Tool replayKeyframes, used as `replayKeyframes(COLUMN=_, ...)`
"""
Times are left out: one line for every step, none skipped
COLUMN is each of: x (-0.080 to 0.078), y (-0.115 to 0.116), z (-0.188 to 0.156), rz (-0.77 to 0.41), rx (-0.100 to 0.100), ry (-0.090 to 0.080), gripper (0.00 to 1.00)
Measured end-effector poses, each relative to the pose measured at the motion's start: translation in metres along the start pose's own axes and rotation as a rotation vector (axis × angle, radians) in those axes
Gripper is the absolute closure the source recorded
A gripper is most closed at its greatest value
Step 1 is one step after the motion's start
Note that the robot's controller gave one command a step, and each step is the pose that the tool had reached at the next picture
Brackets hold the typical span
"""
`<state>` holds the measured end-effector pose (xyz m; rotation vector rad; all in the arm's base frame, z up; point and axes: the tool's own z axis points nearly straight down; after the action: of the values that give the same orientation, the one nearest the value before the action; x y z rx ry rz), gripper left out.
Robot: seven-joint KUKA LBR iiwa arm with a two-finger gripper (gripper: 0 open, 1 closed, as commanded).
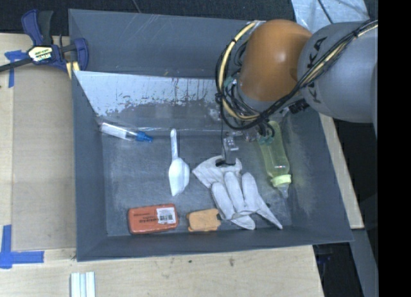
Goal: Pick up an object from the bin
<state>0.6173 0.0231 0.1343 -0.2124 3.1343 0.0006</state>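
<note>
My gripper (228, 150) hangs below the orange dome, right of the bin's middle. Its tip sits at the top edge of a crumpled white glove (235, 194), which spreads toward the bin's front right. A pale yellow-green bottle (276, 158) lies just right of the gripper, along the right wall, partly under the arm. A white plastic spoon (177, 168) lies to the gripper's left, bowl toward the front.
A clear syringe with a blue tip (124, 134) lies at the back left. Along the front wall are an orange-red packet with a barcode (153, 218) and a tan sponge-like block (204, 220). The arm and its cables cover the bin's back right corner.
</note>
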Motion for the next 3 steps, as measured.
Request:
replayKeyframes(x=0.015, y=0.006, z=0.011, rz=0.042, rx=0.001, ry=-0.009, gripper=0.0)
replayKeyframes(x=0.033, y=0.006, z=0.054, rz=0.066, rx=0.001, ry=-0.004, gripper=0.0)
replayKeyframes(x=0.032, y=0.003, z=0.068, rz=0.047, rx=0.0, ry=-0.008, gripper=1.0)
